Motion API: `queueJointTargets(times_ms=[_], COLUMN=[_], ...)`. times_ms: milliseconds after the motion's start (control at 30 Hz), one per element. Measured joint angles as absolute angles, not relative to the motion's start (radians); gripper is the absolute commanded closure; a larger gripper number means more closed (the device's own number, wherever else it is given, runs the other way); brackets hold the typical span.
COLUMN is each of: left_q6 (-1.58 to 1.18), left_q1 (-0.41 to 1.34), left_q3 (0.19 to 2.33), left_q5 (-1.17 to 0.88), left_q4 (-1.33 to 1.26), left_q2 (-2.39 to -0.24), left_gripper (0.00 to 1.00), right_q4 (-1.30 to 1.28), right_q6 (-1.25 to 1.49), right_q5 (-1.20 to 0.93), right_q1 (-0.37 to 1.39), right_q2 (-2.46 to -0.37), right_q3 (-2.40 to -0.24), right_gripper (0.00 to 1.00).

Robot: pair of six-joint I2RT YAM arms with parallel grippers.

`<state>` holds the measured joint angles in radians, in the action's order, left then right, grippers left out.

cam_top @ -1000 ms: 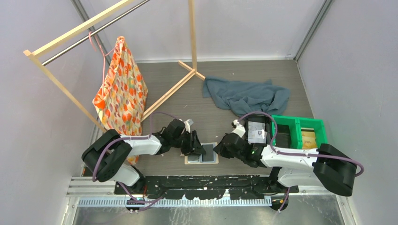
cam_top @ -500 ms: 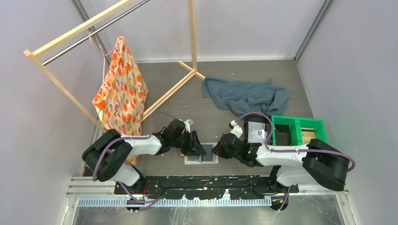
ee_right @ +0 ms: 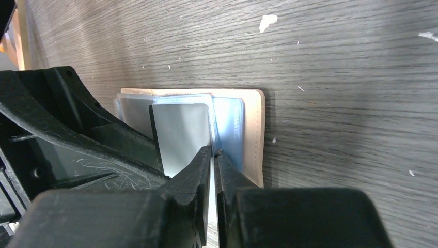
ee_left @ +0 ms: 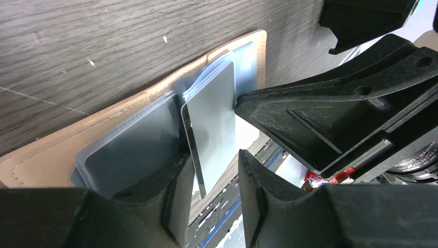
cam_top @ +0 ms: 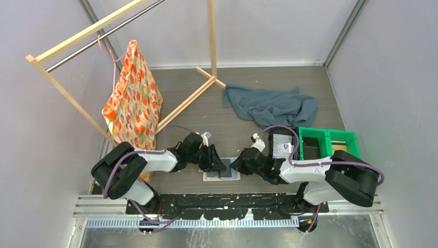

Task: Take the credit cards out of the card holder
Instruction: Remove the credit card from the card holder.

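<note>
The tan card holder (cam_top: 208,177) lies open on the table between my arms. In the left wrist view the holder (ee_left: 103,124) shows blue-grey pockets, and one glossy grey credit card (ee_left: 214,116) stands up out of the right pocket. My left gripper (ee_left: 210,165) is open; its fingers straddle that card's near edge, and its left finger rests on the left pocket. My right gripper (ee_right: 213,153) is pinched shut at the right edge of the credit card (ee_right: 181,134), beside the holder's tan border (ee_right: 254,134). Other cards are hidden in the pockets.
A black tray (cam_top: 283,145) and a green bin (cam_top: 328,142) stand behind the right arm. A blue-grey cloth (cam_top: 271,106) lies behind them. A wooden rack with an orange patterned bag (cam_top: 133,98) fills the left and back.
My right gripper has moved left onto the holder and now meets the left gripper over it. The left arm has stayed put.
</note>
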<state>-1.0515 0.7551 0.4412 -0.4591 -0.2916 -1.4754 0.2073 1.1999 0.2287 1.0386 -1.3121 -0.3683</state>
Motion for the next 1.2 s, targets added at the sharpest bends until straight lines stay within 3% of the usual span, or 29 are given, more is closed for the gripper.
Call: queueJointTargets(times_ms=[200,533,767,1000,1200], left_q6=[-1.073,-1.081,-1.099,-1.119,-1.127], left_q1=[0.755,0.756,0.756,0.755,0.755], left_q3=[0.419,0.377,0.341,0.319,0.301], left_q5=[-0.443,-0.395,-0.377,-0.375,-0.366], left_q4=[-0.312,-0.328,-0.377,-0.415,-0.436], left_q2=[-1.475,-1.412,-1.387,-1.388,-1.387], left_gripper=[0.74,0.70,0.84,0.86,0.94], right_q4=[0.251,0.274,0.300,0.321,0.324], right_q6=[1.215,1.235,1.242,1.252,1.258], right_q5=[0.222,0.220,0.215,0.214,0.214], right_q1=[1.038,1.038,1.038,1.038,1.037], right_q2=[-1.336,-1.347,-1.365,-1.381,-1.383], right_q3=[-0.362,-0.356,-0.356,-0.357,-0.357], right_gripper=[0.88,0.89,0.89,0.90,0.90])
